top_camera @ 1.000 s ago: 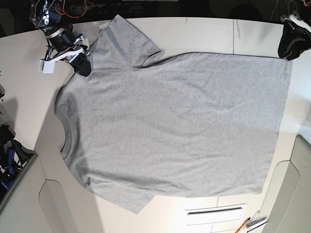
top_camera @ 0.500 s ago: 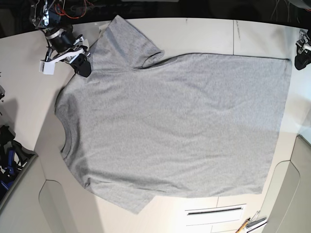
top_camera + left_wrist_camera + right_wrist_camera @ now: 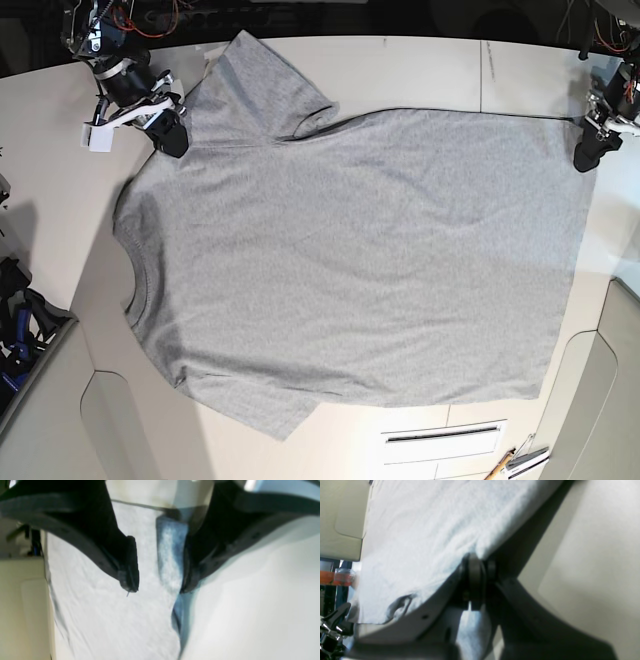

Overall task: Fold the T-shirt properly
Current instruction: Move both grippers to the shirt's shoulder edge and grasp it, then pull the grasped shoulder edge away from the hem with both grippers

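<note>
Overall, the T-shirt [image 3: 350,260] lies spread flat and plain side up on the pale table [image 3: 420,65], with its ribbed collar [image 3: 135,285] toward nine o'clock in the base view and its straight hem [image 3: 570,260] toward three o'clock. One sleeve [image 3: 260,85] points to about eleven o'clock and the other [image 3: 255,405] to about seven o'clock.

At the far left of the base view, around ten o'clock, the right gripper [image 3: 170,135] sits at the shoulder seam beside the upper sleeve. The right wrist view shows its jaws pressed together on a fold of the grey cloth [image 3: 432,530], so that hand is gripping the T-shirt; the fabric rises slightly from the table at the pinch.

Across the middle, the body of the garment lies smooth, with only faint wrinkles.

At the far right, around two o'clock, the left gripper [image 3: 587,155] stands at the upper hem corner. In the left wrist view its two dark fingers [image 3: 130,562] are spread apart, with the hem edge [image 3: 172,555] visible in the gap between them and nothing clamped; that hand is open.

Along the bottom edge, near five o'clock, a slotted white panel [image 3: 440,436] is set into the table, well apart from the cloth.
</note>
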Controlling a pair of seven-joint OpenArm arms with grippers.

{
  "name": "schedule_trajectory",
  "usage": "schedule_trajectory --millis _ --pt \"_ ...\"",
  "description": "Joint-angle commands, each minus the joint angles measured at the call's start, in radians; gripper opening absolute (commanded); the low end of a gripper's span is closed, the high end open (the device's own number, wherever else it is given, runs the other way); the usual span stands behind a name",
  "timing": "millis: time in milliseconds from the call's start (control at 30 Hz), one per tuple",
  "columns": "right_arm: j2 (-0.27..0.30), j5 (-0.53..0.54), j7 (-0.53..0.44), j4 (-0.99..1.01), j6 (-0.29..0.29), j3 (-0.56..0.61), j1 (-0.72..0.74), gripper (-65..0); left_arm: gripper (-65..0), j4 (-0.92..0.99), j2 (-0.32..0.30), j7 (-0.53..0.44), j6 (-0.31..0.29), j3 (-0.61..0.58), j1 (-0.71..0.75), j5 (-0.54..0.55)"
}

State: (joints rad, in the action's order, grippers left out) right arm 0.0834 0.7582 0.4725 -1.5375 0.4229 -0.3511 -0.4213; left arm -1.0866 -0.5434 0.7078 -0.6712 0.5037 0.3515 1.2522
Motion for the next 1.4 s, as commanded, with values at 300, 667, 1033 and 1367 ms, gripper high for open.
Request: schedule_trajectory --millis 300,667,1033,1367 --pt "0.008 0.008 0.092 -0.011 -0.005 -0.054 -0.009 -65.0 -54.5 0.006 -0.003 0.106 -0.027 0.055 0.02 -0.059" --pt "0.016 0.117 0.135 -0.143 0.075 -0.23 -0.138 -65.0 -65.0 -0.094 -0.003 0.162 -0.027 0.174 0.144 0.049" --pt "0.016 0.117 0.165 -0.409 0.083 -0.253 -0.357 -65.0 -65.0 -0.448 0.03 0.195 -0.027 0.331 0.43 0.131" --pt "0.022 -0.009 0.164 -0.469 0.082 -0.214 -0.222 -65.0 -65.0 -0.527 0.027 0.185 -0.027 0.3 0.304 0.058"
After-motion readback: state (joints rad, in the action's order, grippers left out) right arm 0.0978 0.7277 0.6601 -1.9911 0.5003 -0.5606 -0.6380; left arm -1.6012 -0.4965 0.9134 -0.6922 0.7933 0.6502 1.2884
